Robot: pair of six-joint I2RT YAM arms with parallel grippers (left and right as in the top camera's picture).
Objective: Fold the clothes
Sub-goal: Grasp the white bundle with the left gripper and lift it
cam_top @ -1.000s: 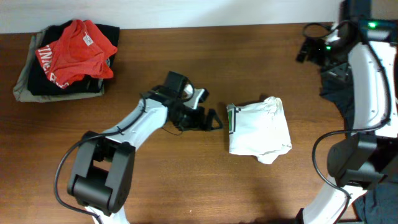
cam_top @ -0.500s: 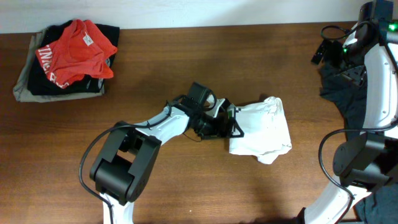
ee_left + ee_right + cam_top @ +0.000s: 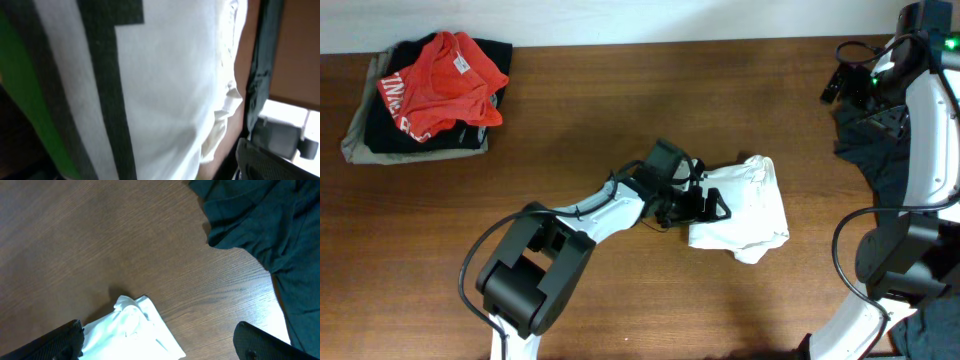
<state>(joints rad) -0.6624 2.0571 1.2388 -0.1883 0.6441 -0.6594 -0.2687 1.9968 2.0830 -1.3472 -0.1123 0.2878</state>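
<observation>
Overhead: left gripper (image 3: 712,206) meets crumpled white garment (image 3: 752,200), grip unclear; right gripper (image 3: 157,330) splayed.

even bright light, left wrist view blurred

A brown wooden table (image 3: 620,120) with a fine, streaked grain lay beneath the left gripper (image 3: 710,205) and spread away from it on every side. Well beyond that gripper, past the table's far edge, ran a pale strip of wall (image 3: 620,20). Below the right gripper (image 3: 158,332), the same wood grain ran slantwise.
</observation>
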